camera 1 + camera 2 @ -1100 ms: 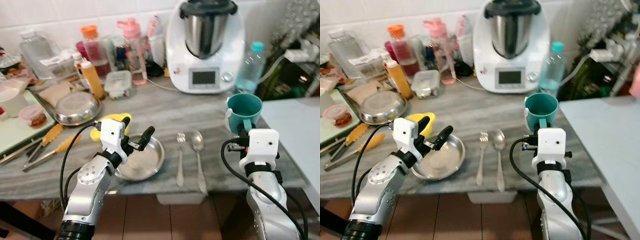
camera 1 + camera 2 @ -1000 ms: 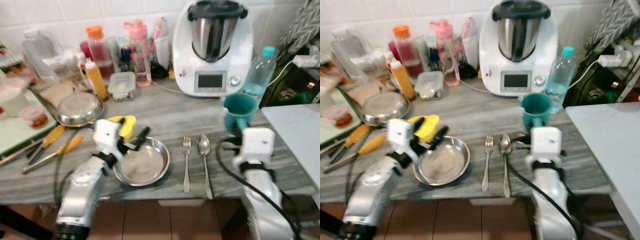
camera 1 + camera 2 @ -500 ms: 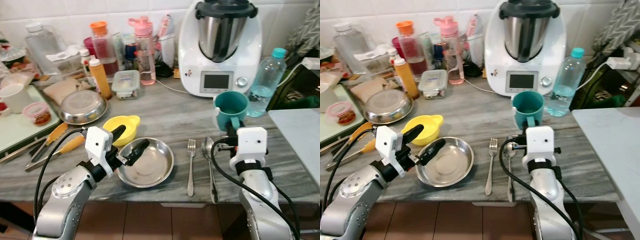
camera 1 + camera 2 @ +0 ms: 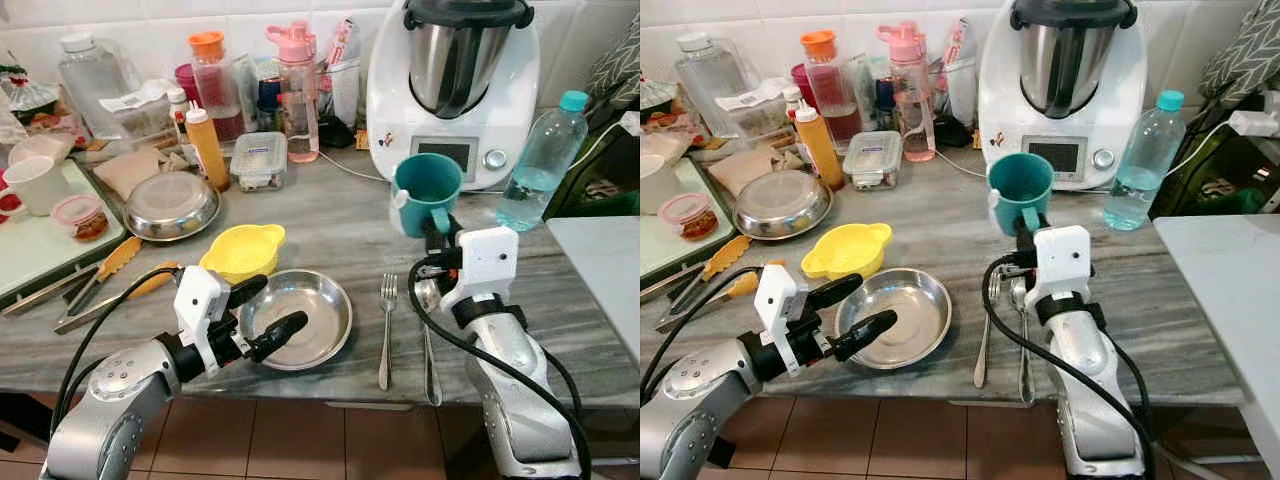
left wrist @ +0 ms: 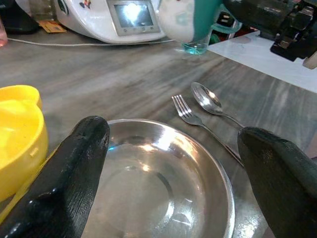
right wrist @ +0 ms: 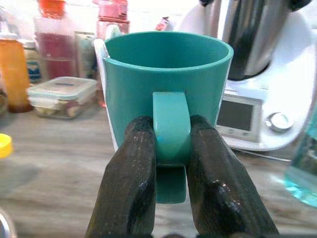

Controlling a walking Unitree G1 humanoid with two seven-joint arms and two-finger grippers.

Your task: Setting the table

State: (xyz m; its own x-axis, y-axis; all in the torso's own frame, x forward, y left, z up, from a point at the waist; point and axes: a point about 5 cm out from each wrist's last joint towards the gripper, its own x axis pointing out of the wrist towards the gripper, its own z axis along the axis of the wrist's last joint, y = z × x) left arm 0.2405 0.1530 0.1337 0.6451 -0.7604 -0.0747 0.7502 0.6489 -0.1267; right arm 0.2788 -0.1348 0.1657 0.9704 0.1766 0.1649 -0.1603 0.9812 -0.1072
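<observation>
Grey marble desk (image 4: 330,215) runs under a white tiled wall, crowded at the back with bottles, jars and a big white mixer (image 4: 455,85). Beside the mixer stands a water bottle (image 4: 540,160). On the robot's left lie a lidded steel dish (image 4: 172,205) and orange-handled tongs (image 4: 105,265). Near the front edge sits an empty steel plate (image 4: 305,320), touching a yellow bowl (image 4: 243,252) behind it. Right of the plate, a fork (image 4: 386,330) and spoon (image 4: 428,340) lie side by side, handles toward the edge. The right claw (image 6: 171,163) is clamped on the handle of a teal mug (image 4: 427,193), held upright above the spoon's bowl. The left claw (image 4: 262,312) hovers over the plate's near rim, fingers spread wide and empty.
</observation>
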